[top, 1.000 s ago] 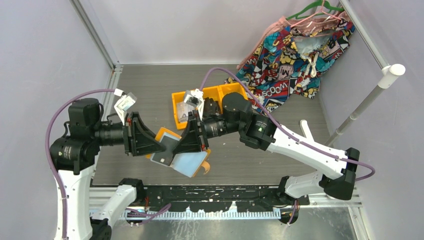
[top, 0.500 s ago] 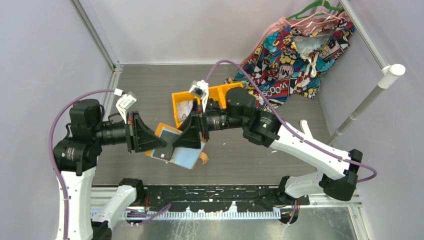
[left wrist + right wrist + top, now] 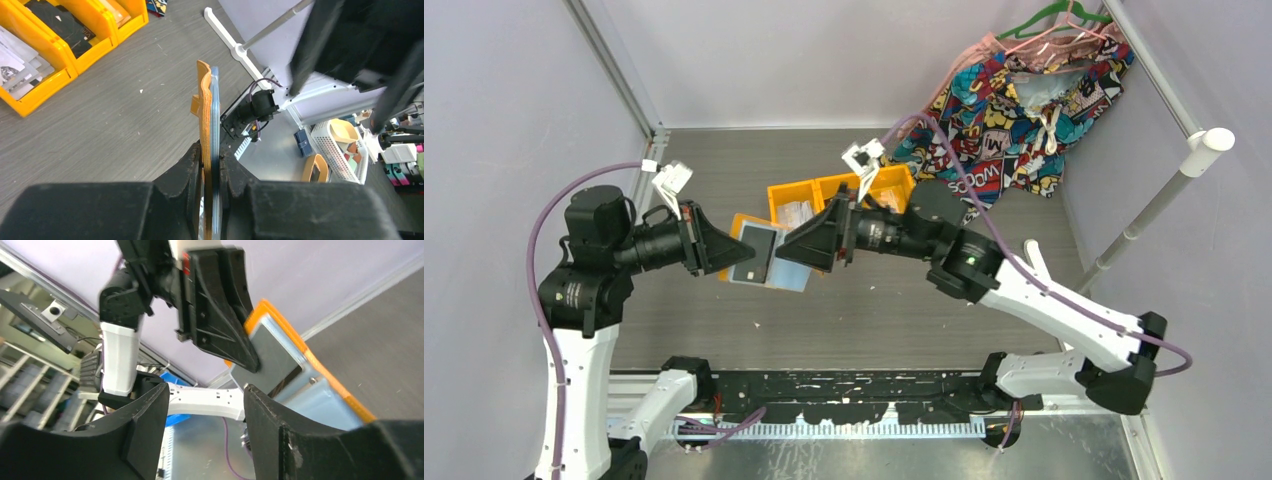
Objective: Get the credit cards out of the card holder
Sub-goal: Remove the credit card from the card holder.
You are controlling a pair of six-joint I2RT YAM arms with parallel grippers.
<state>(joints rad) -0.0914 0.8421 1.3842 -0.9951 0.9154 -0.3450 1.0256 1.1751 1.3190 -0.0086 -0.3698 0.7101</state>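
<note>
Clamping the card holder (image 3: 205,107) edge-on, left end effector (image 3: 210,159) hangs aloft.

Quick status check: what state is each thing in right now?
card holder: lifted off the table, blue pocket page exposed.
dark card: not yet out, flat against the holder.
left gripper: shut on the card holder's edge.
right gripper: open, close to the holder.
orange bins: on the table, filled.

Card holder (image 3: 786,272): orange cover, pale blue see-through pockets. Credit card (image 3: 755,256) inside: dark grey. Bins (image 3: 804,185): yellow-orange. Garment (image 3: 1014,100): comic-strip print in red, blue, yellow, black. Hanger (image 3: 1052,14): green. Table (image 3: 884,310): grey, wood-grain streaks. Arms (image 3: 1044,300): white links, black joints.
</note>
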